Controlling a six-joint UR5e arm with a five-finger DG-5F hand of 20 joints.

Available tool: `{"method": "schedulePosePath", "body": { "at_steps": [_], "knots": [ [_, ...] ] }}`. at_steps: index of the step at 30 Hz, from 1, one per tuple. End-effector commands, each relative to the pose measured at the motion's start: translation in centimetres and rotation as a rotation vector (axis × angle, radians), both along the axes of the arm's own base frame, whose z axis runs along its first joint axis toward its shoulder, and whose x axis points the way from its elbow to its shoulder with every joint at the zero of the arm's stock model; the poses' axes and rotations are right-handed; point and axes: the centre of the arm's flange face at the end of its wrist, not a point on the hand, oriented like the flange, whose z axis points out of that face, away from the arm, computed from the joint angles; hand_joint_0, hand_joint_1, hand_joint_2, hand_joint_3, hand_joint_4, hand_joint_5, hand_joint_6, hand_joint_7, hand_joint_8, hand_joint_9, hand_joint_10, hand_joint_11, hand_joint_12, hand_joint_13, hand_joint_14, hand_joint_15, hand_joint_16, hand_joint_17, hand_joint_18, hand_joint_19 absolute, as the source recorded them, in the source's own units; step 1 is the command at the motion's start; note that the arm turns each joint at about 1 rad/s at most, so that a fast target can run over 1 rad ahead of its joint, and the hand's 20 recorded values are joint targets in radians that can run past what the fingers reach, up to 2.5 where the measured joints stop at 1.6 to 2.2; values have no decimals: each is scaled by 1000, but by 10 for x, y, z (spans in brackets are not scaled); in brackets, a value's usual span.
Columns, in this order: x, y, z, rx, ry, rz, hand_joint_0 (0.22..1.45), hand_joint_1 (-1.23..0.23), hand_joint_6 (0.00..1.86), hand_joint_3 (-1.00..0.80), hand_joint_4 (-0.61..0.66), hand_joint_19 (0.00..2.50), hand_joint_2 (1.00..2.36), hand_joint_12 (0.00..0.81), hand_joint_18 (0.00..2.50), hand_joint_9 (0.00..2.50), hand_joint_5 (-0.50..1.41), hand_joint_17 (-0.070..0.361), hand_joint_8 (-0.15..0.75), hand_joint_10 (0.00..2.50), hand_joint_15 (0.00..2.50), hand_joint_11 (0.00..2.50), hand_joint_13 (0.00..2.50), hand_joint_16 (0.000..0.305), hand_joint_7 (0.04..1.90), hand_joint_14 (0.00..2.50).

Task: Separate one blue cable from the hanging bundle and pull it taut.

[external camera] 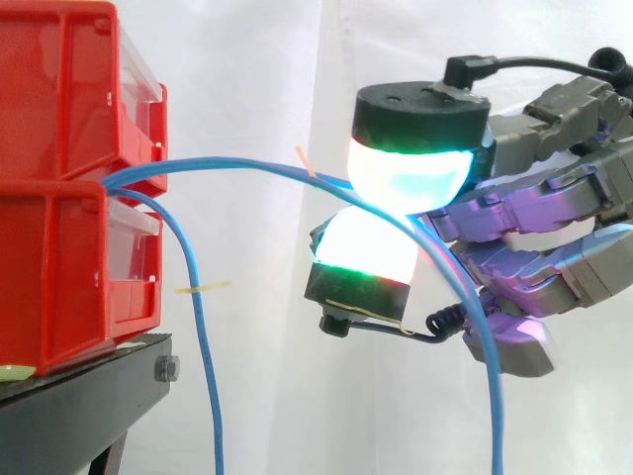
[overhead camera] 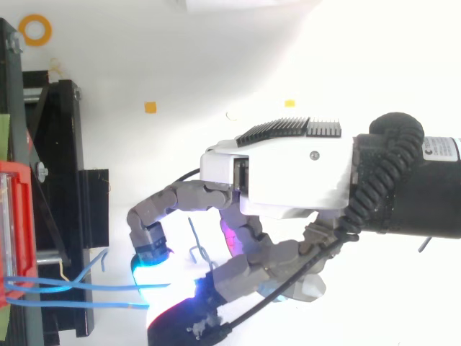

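A blue cable [external camera: 247, 166] leaves the gap between the stacked red bins [external camera: 59, 99] and arches right. It passes between two glowing fingertips [external camera: 406, 168] of my hand [external camera: 539, 267], which pinch it, then drops past the palm to the bottom edge. A second blue cable [external camera: 203, 327] hangs straight down from the bins, apart from the first. From above, my hand [overhead camera: 288, 180] curls its fingers toward two blue cable runs [overhead camera: 72, 286] stretching from the red bin [overhead camera: 14, 216] to the pads.
The bins sit on a black stand [external camera: 79, 406] at the left, before a white curtain. An orange tag [external camera: 305, 158] and a yellow tag [external camera: 203, 287] mark the cables. An orange ring [overhead camera: 34, 29] lies at the top left.
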Motion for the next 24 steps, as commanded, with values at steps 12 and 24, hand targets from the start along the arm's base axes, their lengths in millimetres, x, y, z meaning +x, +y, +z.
{"method": "schedulePosePath", "body": {
  "at_steps": [12,24],
  "knots": [
    [-1,-1,-1,0,11,1,464,-603,501,-500,115,821,1000,343,1121,2377,156,117,178,35,982,925,1686,52,1319,23],
    [-1,0,-1,-3,11,0,708,-577,501,-426,103,892,1007,305,1040,2377,154,96,112,38,1013,961,1658,43,1330,25]
  ]
}}
